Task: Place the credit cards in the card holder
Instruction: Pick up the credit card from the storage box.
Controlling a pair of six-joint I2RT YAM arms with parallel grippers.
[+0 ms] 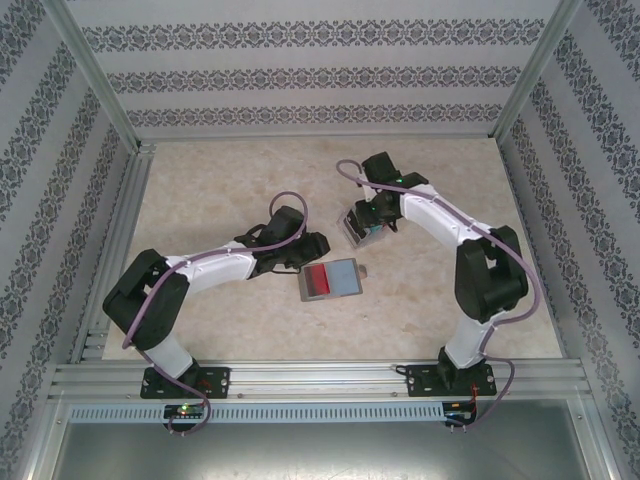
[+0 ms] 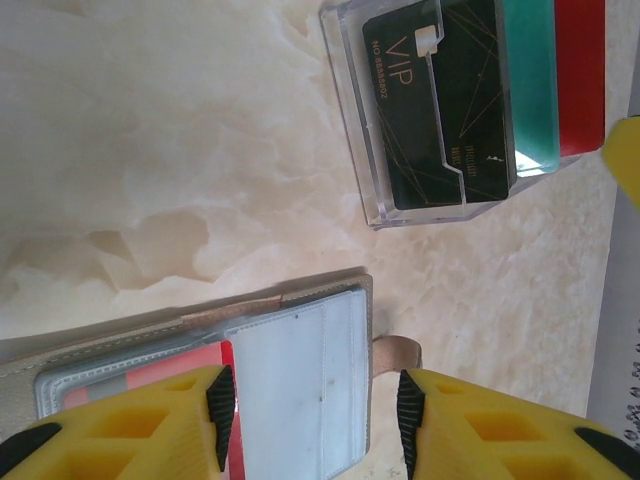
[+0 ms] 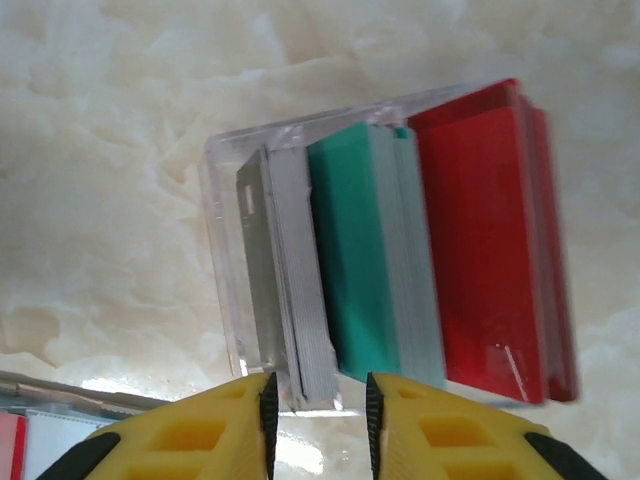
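The card holder (image 1: 343,279) lies open on the table. A red card (image 2: 165,367) sits in its left pocket, and the right pocket (image 2: 300,370) is pale and bare. My left gripper (image 2: 315,400) is open and straddles that right panel just above it. The other credit cards stand on edge in a clear box (image 3: 225,250): a dark grey stack (image 3: 295,290), a teal stack (image 3: 355,260) and a red stack (image 3: 490,240). A black VIP card (image 2: 440,100) faces outward. My right gripper (image 3: 318,400) is partly shut, its pads either side of the grey stack's lower edge without touching it.
The clear box (image 1: 360,228) stands just behind and to the right of the holder, with both arms crowded around them. A tan clasp strap (image 2: 398,352) sticks out from the holder's right edge. Bare marbled tabletop (image 1: 200,180) spreads to the left and back, inside patterned walls.
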